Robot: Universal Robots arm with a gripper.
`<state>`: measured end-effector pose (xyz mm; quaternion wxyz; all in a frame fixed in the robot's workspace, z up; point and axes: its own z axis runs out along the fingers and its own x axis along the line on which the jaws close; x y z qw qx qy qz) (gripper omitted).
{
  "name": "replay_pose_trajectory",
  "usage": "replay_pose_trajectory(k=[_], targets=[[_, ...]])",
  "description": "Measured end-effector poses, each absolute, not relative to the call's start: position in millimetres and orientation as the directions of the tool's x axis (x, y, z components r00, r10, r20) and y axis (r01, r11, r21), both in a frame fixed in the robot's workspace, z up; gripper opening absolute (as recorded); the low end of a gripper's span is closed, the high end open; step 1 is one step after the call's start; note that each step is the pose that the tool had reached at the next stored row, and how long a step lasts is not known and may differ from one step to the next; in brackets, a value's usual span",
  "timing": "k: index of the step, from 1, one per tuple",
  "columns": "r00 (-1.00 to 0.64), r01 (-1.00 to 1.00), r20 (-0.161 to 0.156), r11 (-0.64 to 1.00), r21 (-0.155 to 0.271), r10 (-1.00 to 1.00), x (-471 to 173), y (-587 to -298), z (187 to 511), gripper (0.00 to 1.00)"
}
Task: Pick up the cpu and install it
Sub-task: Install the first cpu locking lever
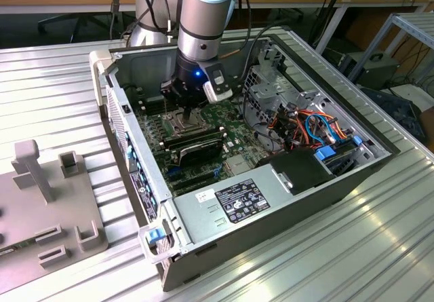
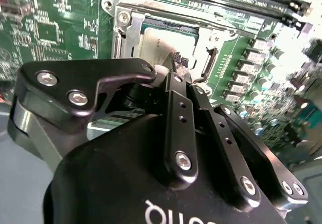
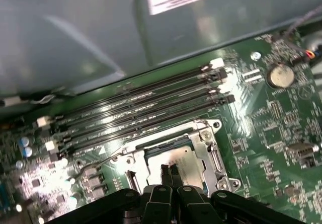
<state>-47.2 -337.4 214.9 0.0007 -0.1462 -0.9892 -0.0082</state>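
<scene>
The cpu point(image 3: 177, 158) is a small silver-grey square lying flat inside the open metal socket frame point(image 3: 207, 133) on the green motherboard. Its dull top point(image 2: 162, 44) also shows beyond the black gripper body in the second wrist view. My gripper point(image 3: 170, 172) hangs right over the chip, its two thin black fingertips pressed together at or just above the chip's top. The fingers point(image 2: 177, 78) look shut with nothing between them. In the exterior view the gripper point(image 1: 184, 110) reaches down into the open computer case point(image 1: 129, 139) over the socket.
Long black memory slots point(image 3: 141, 108) run beside the socket. Black modules point(image 1: 193, 142), a silver power supply point(image 1: 237, 197) and bundled cables point(image 1: 305, 125) fill the case. A grey fixture block point(image 1: 47, 207) sits on the ribbed metal table at the exterior view's left.
</scene>
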Motion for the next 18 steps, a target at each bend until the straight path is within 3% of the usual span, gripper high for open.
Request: replay_pose_trajectory(k=[18], targets=[[-0.997, -0.076, 0.003, 0.997, 0.014, -0.076, -47.2, -337.4, 214.0, 0.11]])
